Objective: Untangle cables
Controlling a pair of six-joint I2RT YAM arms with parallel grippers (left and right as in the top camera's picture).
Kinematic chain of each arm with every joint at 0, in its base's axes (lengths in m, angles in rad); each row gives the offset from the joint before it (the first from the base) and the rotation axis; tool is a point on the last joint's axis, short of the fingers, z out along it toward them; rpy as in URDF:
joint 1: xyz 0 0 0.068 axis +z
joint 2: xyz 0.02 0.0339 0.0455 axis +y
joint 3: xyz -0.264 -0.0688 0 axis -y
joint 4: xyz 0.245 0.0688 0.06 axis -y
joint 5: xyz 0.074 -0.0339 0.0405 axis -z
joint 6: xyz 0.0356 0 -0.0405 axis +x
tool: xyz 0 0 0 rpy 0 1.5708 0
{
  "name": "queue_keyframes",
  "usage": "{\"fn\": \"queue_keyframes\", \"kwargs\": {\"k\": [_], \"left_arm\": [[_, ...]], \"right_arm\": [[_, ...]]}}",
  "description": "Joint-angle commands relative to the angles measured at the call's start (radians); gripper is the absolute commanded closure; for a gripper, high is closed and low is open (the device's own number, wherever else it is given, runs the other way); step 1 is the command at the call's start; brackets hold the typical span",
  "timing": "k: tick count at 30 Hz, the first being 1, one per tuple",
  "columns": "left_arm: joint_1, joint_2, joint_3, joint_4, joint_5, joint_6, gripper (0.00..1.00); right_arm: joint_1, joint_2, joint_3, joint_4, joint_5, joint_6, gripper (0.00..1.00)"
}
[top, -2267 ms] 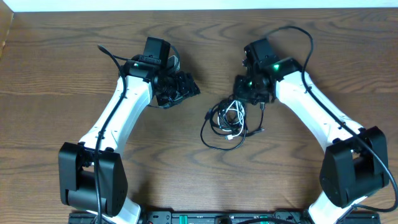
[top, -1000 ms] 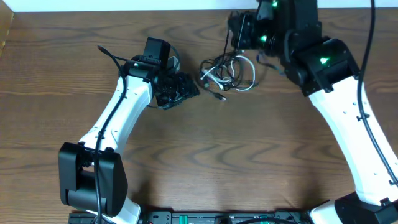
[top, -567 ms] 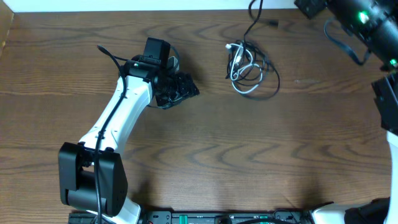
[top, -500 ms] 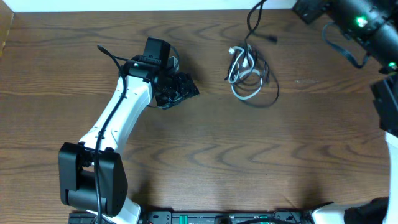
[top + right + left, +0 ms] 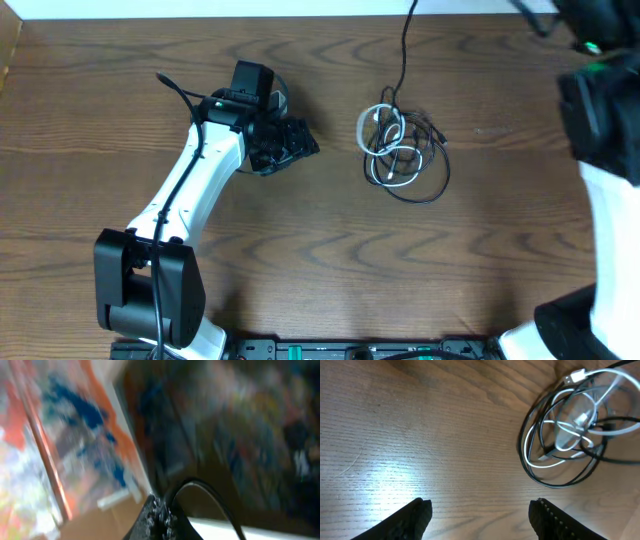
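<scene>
The cables (image 5: pixel 400 152) form one tangle of black loops and a white cord right of the table's middle. One black strand (image 5: pixel 405 50) rises from the tangle and leaves the top edge of the overhead view. In the blurred right wrist view my right gripper (image 5: pixel 161 513) is shut on that black cable (image 5: pixel 215 491); the gripper itself is out of the overhead view. My left gripper (image 5: pixel 303 143) sits left of the tangle, open and holding nothing. In the left wrist view the left gripper (image 5: pixel 482 512) faces bare wood, and the tangle (image 5: pixel 570 430) with the white cord's plug (image 5: pixel 573 377) lies ahead to the right.
My right arm (image 5: pixel 605 110) stands high at the right edge. A thicker black lead (image 5: pixel 175 88) trails from the left arm. The table's back edge (image 5: pixel 250 17) runs well behind the tangle.
My right arm rose toward the back right, pulling the tangle from the table's middle toward the back. In the last half second the loops dropped a little and spread. The left arm has not moved.
</scene>
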Motion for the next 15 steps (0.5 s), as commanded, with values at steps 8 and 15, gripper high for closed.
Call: {"fn": "queue_keyframes", "kwargs": {"k": [8,15], "left_arm": [[0.003,0.002,0.000,-0.011,-0.010,0.014,0.31],[0.003,0.002,0.000,-0.018,-0.010,0.014,0.32]], "right_arm": [[-0.002,0.054,0.032,-0.616,0.194,-0.124,0.99],[-0.037,0.105,0.032,-0.953,0.369,-0.172,0.99]]}}
